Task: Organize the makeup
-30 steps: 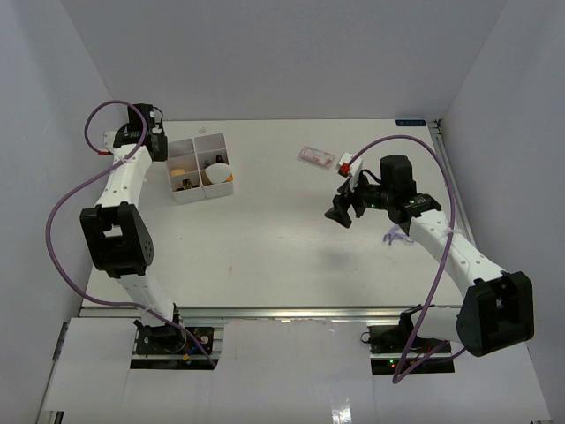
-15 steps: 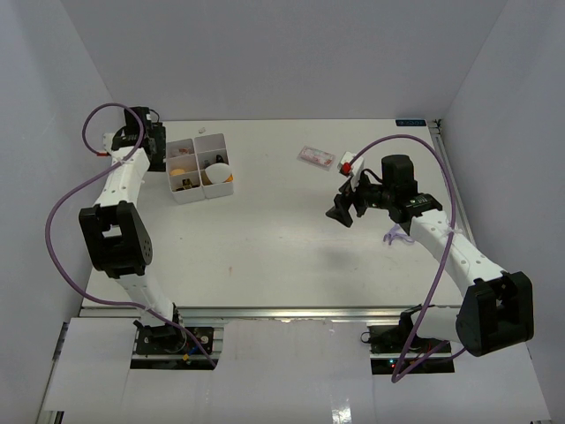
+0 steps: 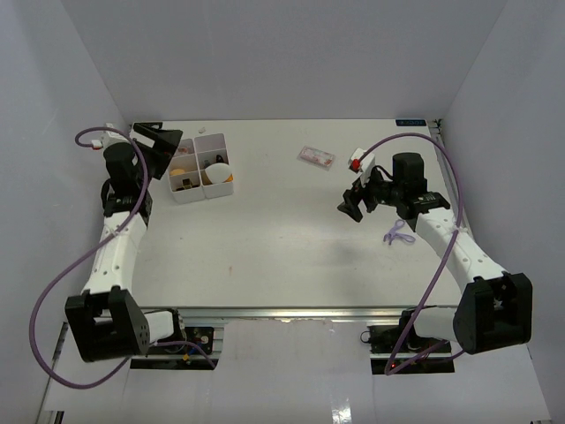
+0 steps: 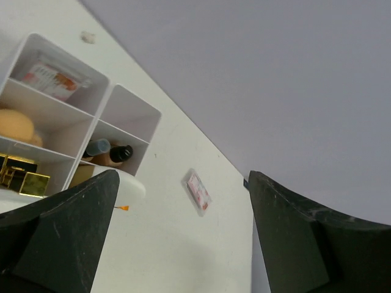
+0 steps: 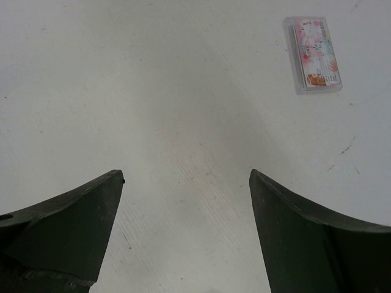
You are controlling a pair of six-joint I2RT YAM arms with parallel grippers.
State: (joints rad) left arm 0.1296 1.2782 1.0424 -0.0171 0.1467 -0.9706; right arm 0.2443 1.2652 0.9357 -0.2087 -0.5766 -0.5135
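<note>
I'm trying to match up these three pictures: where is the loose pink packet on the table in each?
Top external: packet upper middle, right of the white box.
Left wrist: centre, right of the white box.
Right wrist: top right corner.
Shared landmark: white table.

table: white, a few faint scuffs. 
box far left: white. 
in it:
- sponge: beige-orange
- lipstick tubes: black and gold
- bottle: tan with a black cap
- boxed packet: clear, red-orange print
- tube: orange with a white cap

loose packet far, right of centre: clear, pink and red print, a bit of teal. 
arms: white, black joints. 
cables: purple.
</note>
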